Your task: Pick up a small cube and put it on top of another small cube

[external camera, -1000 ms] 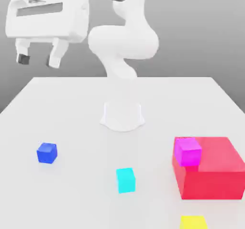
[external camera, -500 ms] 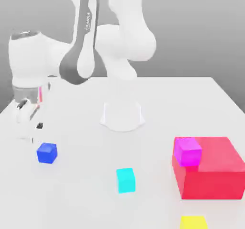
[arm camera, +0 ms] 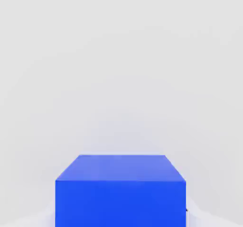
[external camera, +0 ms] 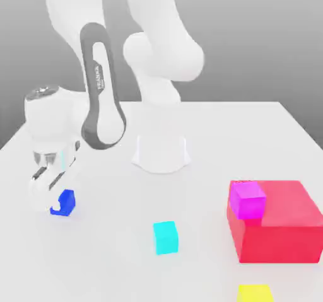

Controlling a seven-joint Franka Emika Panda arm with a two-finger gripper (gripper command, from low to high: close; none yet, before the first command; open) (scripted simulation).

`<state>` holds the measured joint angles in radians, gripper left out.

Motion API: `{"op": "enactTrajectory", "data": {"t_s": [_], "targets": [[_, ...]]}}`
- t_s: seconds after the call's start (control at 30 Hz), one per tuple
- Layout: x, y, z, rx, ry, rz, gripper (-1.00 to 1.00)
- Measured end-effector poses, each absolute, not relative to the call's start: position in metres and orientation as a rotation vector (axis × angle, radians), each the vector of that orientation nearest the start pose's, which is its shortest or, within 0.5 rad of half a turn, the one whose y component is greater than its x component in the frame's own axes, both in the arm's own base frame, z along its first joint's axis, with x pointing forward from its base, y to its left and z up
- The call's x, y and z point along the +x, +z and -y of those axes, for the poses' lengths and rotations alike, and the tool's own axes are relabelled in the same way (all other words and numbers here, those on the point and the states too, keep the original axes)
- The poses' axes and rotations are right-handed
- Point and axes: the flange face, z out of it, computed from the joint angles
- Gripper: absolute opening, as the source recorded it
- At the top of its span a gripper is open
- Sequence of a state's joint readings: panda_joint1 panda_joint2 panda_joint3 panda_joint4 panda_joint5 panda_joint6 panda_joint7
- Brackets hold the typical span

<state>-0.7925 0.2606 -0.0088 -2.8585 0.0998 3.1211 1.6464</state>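
On the white table [external camera: 252, 130], at about eight o'clock from the robot's round base [external camera: 161, 152] in the exterior view, the small cube [external camera: 64, 202] sits flat with the gripper [external camera: 49, 190] lowered over it. The claw is pinching the small cube, and its white fingers cover the cube's side toward the exterior view's left. Being a cube, it has no long axis; in the hand view its deep-blue faces [arm camera: 120, 193] appear squarely, cut off by the frame. At four o'clock from the base a magenta cube [external camera: 247, 200] rests on a red block [external camera: 281, 228]. A cyan cube [external camera: 166, 238] stands at six o'clock, and a yellow cube [external camera: 255, 292] is cropped by the frame edge.
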Motion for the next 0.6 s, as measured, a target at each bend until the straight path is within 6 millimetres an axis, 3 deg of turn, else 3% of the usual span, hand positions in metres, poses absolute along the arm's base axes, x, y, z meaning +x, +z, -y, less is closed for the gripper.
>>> {"op": "enactTrajectory", "data": {"t_s": [0.23,0.3,0.33,0.43,0.53,0.6], "targets": [[0.23,0.18,0.252,-0.915,-0.003,-3.003,-1.0],[0.243,0.189,0.251,-0.96,0.007,-2.993,-1.0],[0.262,0.191,0.244,-1.039,0.015,-2.971,-1.0],[0.339,0.194,0.19,-1.392,0.038,-2.838,-1.0],[0.395,0.197,0.144,-1.622,0.052,-2.723,-1.0],[0.43,0.201,0.103,-1.779,0.056,-2.628,-1.0]]}}
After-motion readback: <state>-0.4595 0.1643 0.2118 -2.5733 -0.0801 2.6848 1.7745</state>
